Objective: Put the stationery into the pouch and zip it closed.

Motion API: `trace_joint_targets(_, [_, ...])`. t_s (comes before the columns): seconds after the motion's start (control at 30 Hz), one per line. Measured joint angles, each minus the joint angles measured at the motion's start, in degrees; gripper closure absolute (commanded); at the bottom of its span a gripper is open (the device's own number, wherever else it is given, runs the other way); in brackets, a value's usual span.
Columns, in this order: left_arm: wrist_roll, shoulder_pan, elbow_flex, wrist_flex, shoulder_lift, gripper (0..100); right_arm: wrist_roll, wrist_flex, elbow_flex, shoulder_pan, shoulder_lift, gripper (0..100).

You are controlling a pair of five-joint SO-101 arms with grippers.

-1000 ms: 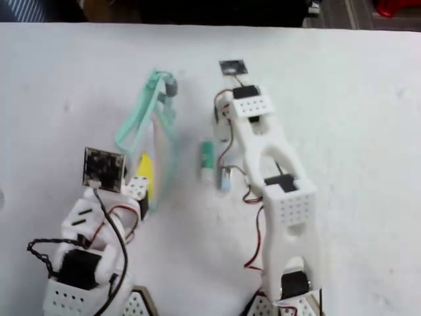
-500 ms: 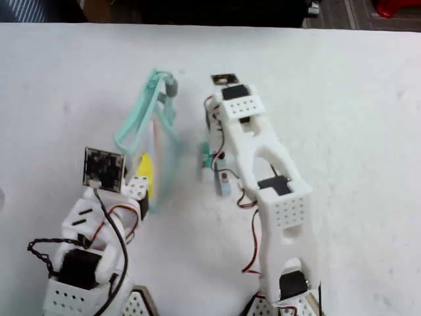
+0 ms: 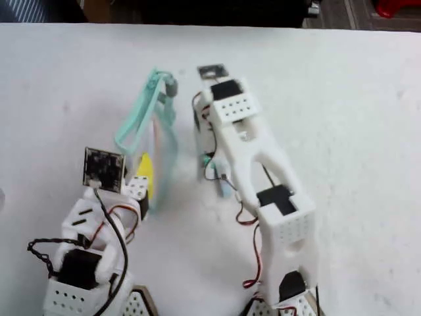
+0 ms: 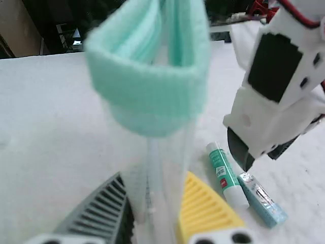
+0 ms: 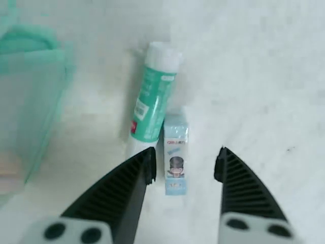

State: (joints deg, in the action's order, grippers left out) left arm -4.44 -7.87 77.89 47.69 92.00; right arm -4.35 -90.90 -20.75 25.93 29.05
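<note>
Two items of stationery lie loose near the middle of the table (image 3: 342,99): a glue stick (image 5: 152,99) and a small blue box (image 5: 175,152), side by side and touching, just beside the pouch (image 4: 147,76) on the side toward the right arm; neither is in the pouch yet.

The left gripper (image 4: 154,193) is clamped on the pouch's near end, with the grey jaw on one wall and the yellow jaw on the other; the pouch therefore stands on edge with its teal-trimmed mouth gaping. That hold looks meant to steady it and leave the opening wide for loading.

The right gripper (image 5: 184,157) hangs low over the two items with its jaws apart; the box sits between them, and one jaw tip is close to the glue stick's lower end. The box seems to be the intended pick; since the glue stick touches it, that jaw has little room and may nudge the stick or pinch both. Zipping must wait until both are inside.
</note>
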Motion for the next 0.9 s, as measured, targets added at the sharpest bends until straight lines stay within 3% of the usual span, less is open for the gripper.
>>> trace_joint_targets(0.17, [0.0,0.0,0.0,0.0,0.0,98,2.6,5.0,7.7,0.1,0.0,81.8])
trace_joint_targets(0.9, [0.0,0.0,0.0,0.0,0.0,98,2.9,8.7,9.8,-1.6,1.0,81.8])
